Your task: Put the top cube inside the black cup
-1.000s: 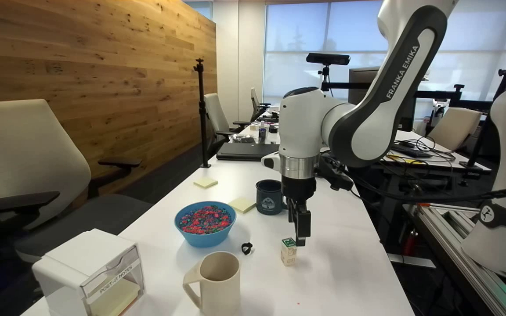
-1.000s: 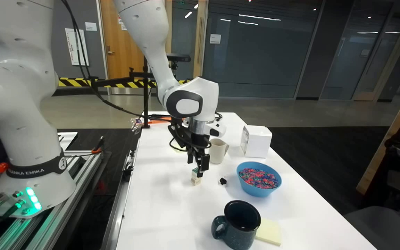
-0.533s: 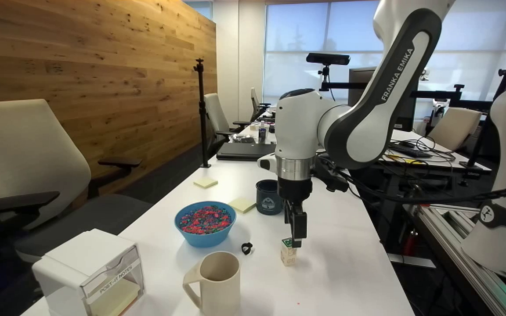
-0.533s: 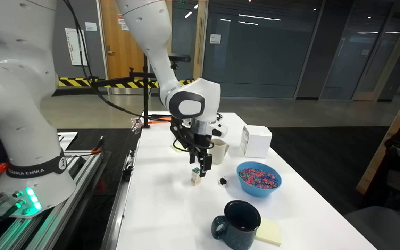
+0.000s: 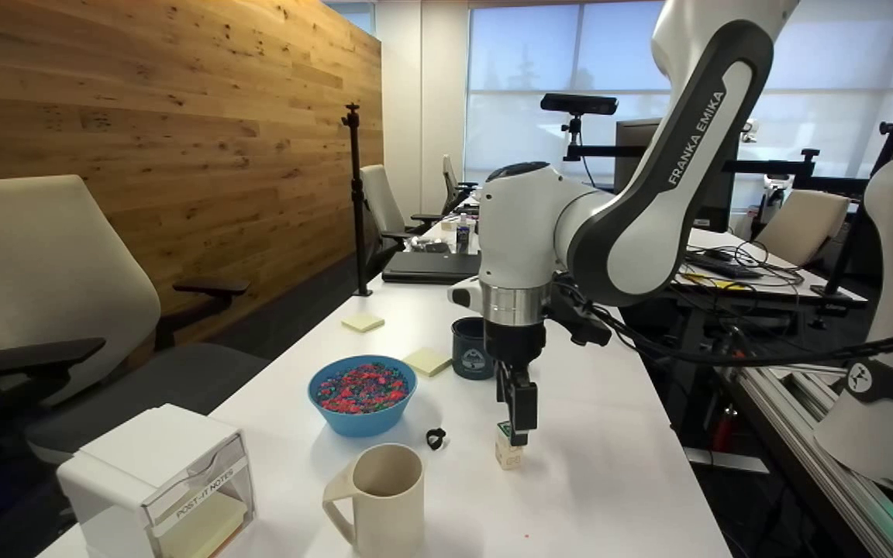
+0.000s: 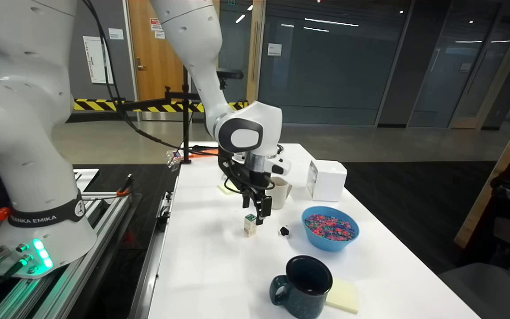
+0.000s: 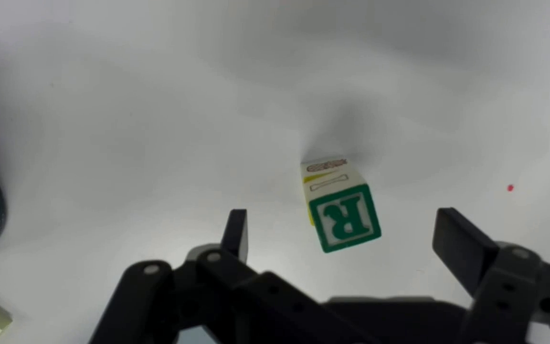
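Observation:
Two small wooden cubes stand stacked on the white table. The top cube (image 7: 346,217) bears a green-framed letter R on its upper face. Beneath it sits the lower cube (image 6: 249,231), pale with printed pictures. My gripper (image 7: 344,234) is open above the stack. In the wrist view the top cube appears between the fingers (image 7: 463,251), apart from both and about midway. A finger covers part of the stack in an exterior view (image 5: 522,415). The black cup (image 6: 306,302), a squat dark mug with a side handle, stands upright some way off; its edge shows at the wrist view's left.
A blue bowl (image 6: 321,241) of coloured bits, a small black object (image 6: 284,231) and a cream mug (image 5: 392,504) stand near the stack. A yellow note pad (image 6: 343,297) lies beside the black cup. A white note dispenser (image 5: 160,473) is farther off.
My gripper has shifted slightly, leftward in an exterior view where it also sinks a little, and rightward in the opposite view. It stays open. The cubes and cup have not moved.

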`<state>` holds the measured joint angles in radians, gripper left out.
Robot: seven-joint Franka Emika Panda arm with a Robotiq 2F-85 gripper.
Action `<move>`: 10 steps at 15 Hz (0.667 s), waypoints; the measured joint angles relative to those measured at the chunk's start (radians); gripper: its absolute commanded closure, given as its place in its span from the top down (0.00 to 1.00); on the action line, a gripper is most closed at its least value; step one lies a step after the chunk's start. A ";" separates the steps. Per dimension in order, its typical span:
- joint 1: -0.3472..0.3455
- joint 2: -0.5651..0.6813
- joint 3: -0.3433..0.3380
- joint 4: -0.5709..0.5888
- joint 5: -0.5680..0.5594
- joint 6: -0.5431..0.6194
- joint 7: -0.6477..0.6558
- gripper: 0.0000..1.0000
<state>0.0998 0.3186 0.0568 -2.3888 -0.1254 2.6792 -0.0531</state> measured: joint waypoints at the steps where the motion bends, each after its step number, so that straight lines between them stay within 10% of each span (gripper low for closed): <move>1: 0.000 0.004 0.000 0.000 0.000 0.000 -0.004 1.00; 5: -0.002 0.017 -0.002 0.000 0.000 0.001 -0.022 1.00; 10: -0.004 0.024 -0.004 0.000 0.000 0.002 -0.033 0.52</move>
<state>0.0962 0.3421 0.0526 -2.3888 -0.1254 2.6808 -0.0856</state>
